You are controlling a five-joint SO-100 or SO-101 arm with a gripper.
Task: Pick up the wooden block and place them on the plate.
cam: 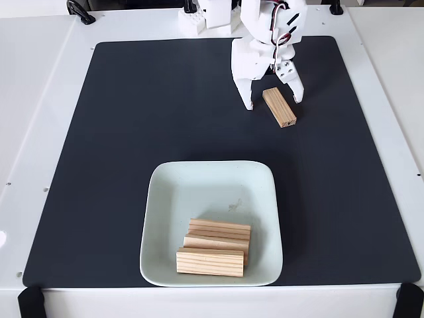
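Nearest the camera, three wooden blocks (213, 250) lie stacked on the plate (199, 182). Beneath it, a black mat (132, 132) covers the white counter (33, 99). My end effector (273, 102) stands spread around the fourth block (279, 106) on the mat, fingers either side, not pinching.

One wooden block (279, 106) lying flat on mat; three blocks (215, 247) stacked on plate (159, 199).
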